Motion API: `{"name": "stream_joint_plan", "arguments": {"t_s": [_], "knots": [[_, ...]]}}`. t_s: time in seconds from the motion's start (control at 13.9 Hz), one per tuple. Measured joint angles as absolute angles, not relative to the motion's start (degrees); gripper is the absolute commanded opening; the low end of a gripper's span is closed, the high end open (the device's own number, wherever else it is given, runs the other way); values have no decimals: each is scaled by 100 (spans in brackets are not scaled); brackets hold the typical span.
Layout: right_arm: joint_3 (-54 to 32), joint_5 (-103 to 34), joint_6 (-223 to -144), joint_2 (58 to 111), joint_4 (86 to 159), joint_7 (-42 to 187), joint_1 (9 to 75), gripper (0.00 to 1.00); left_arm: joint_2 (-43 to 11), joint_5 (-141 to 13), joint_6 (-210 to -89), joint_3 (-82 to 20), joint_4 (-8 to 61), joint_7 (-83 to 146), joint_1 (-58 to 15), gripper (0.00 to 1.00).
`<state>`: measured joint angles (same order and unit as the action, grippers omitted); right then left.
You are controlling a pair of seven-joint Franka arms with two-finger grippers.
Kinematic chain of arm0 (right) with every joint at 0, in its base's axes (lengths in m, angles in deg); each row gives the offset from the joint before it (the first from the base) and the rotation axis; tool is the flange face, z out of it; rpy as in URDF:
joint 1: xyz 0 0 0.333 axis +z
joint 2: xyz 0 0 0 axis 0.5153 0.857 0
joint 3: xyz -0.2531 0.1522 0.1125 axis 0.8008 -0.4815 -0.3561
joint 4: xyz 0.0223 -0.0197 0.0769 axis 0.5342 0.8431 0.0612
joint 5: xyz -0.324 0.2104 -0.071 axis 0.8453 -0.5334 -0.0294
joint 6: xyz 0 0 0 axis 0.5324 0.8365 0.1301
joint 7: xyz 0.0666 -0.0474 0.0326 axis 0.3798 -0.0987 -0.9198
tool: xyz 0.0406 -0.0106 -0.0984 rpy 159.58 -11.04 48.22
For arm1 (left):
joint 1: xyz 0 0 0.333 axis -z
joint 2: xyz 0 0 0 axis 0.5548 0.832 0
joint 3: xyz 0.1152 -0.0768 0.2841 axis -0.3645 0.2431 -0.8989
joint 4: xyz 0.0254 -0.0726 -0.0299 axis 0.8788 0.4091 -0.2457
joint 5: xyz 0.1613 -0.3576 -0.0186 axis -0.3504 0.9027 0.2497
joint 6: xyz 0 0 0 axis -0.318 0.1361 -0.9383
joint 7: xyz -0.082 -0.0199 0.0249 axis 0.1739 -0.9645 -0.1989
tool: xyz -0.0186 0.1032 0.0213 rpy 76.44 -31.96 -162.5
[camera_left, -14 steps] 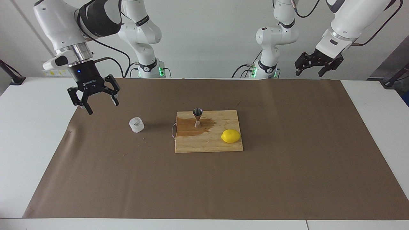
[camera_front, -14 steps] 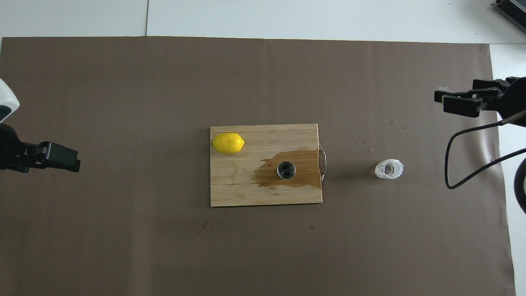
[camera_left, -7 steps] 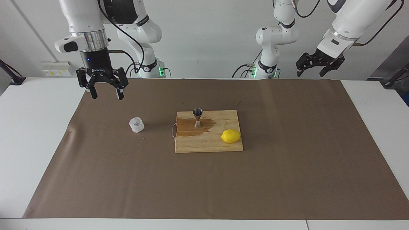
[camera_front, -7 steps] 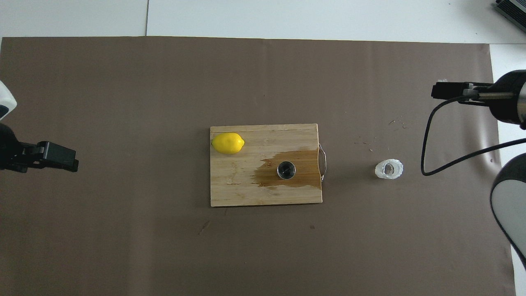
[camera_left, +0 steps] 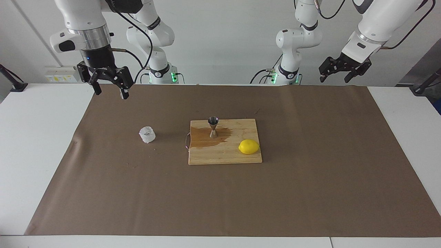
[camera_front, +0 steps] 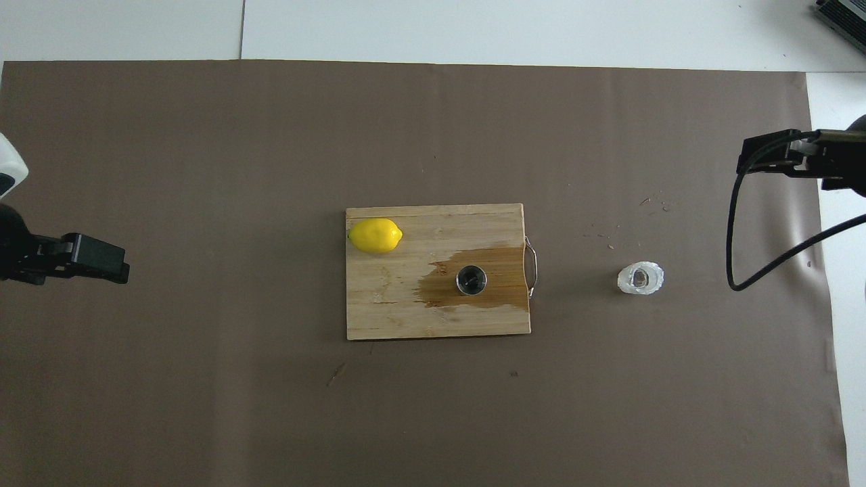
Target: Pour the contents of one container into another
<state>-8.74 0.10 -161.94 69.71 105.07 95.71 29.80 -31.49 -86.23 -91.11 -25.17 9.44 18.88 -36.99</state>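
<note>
Two glossy white arms with rounded segments and black joint bands fill the top of the frame. At upper left, a polished silver collar sits above the black right gripper (camera_left: 109, 90), which bears a small blue light and white lettering; a black cable loops beside it. At upper right hangs the black left gripper (camera_left: 338, 77). Green lights glow at both bases.

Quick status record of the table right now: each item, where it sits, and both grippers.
glass cup: upright on the brown mat, toward the right arm's end, off the board
jigger: upright on the cutting board, in a dark wet patch
lemon: on the board, farther from the robots than the jigger
right gripper: open, raised, empty
left gripper: open, raised, empty, waiting
</note>
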Motion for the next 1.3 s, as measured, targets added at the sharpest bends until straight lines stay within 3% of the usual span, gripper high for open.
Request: {"name": "stream_joint_plan", "arguments": {"t_s": [1.3], "knots": [[-827, -21, -15608, 6980, 10429, 9523, 3076, 100, -3149, -8623, -9106, -2517, 944, 1888, -3699, 100]]}}
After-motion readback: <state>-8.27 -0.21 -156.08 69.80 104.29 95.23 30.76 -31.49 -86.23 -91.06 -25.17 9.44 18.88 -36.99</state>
